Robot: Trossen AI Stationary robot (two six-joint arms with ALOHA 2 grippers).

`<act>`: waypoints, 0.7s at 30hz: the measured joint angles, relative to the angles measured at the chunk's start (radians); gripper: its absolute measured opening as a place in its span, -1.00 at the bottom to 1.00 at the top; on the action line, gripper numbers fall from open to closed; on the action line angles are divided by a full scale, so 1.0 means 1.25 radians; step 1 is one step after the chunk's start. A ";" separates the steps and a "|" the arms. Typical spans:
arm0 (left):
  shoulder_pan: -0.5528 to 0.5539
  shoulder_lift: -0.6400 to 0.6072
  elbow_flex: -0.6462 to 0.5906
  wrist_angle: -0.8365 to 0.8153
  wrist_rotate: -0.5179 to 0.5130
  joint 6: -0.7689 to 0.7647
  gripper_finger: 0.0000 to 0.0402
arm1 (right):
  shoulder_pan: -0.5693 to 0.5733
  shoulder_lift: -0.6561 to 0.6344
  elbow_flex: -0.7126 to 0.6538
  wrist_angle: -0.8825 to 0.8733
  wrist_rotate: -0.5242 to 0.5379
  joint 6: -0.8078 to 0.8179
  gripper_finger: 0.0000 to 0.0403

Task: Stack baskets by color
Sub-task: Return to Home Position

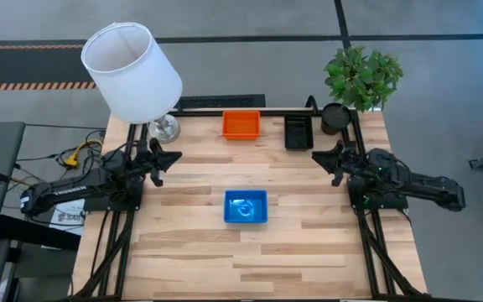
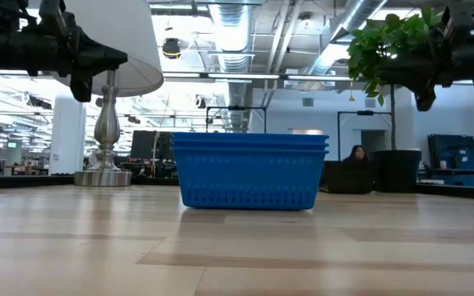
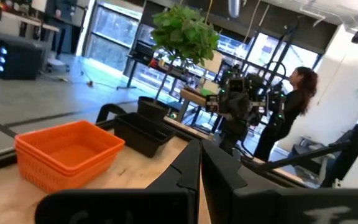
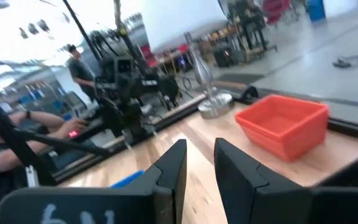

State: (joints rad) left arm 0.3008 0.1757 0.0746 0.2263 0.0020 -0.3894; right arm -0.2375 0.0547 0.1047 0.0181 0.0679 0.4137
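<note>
A stack of blue baskets [image 1: 246, 206] [image 2: 249, 171] stands on its base at the table's middle. A red-orange stack [image 1: 241, 125] [image 3: 67, 152] [image 4: 284, 127] and a black stack [image 1: 298, 132] [image 3: 143, 132] sit side by side near the far edge. My left gripper [image 1: 177, 156] [image 3: 199, 146] hovers shut above the table's left side, pointing level toward the right. My right gripper [image 1: 315, 154] [image 4: 199, 146] hovers above the right side, facing it. Its fingers are apart with nothing between them. Neither gripper is near a basket.
A white-shaded lamp [image 1: 132, 71] stands on its metal foot [image 1: 164, 127] at the far left corner. A potted plant [image 1: 360, 77] in a black pot [image 1: 335, 117] stands at the far right corner. Bare wood lies all around the blue stack. A person [image 3: 291, 112] is in the room beyond.
</note>
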 joint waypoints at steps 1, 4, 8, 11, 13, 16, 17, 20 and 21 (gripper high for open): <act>0.000 -0.002 0.000 -0.002 -0.006 0.005 -1.00 | 0.000 -0.013 -0.020 0.025 -0.008 0.000 -0.50; 0.000 -0.003 -0.013 0.018 -0.009 0.012 -1.00 | 0.000 -0.045 -0.074 0.072 -0.016 0.017 -0.50; 0.000 -0.017 -0.050 0.052 -0.001 -0.031 -1.00 | 0.000 -0.039 -0.077 0.048 -0.041 0.024 -0.55; 0.000 -0.033 -0.051 0.040 0.010 -0.049 -1.00 | 0.000 -0.043 -0.077 0.052 -0.086 0.014 -0.63; 0.000 -0.042 -0.051 0.046 0.016 -0.049 -1.00 | -0.001 -0.043 -0.077 0.042 -0.114 0.000 -0.69; 0.000 -0.068 -0.051 0.034 0.030 -0.045 -1.00 | -0.001 -0.042 -0.077 0.017 -0.119 -0.011 -0.80; 0.000 -0.080 -0.051 0.022 0.036 -0.043 -1.00 | -0.001 -0.043 -0.076 0.018 -0.120 -0.028 -0.84; 0.000 -0.135 -0.051 -0.028 0.036 -0.044 -1.00 | -0.010 -0.043 -0.061 -0.022 -0.119 -0.079 -0.96; 0.000 -0.142 -0.049 -0.043 0.036 -0.044 -1.00 | -0.014 -0.043 -0.050 -0.049 -0.120 -0.090 -0.97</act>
State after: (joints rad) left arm 0.3012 -0.0019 0.0131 0.1731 0.0470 -0.4438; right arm -0.2553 0.0010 0.0419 -0.0428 -0.0820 0.3018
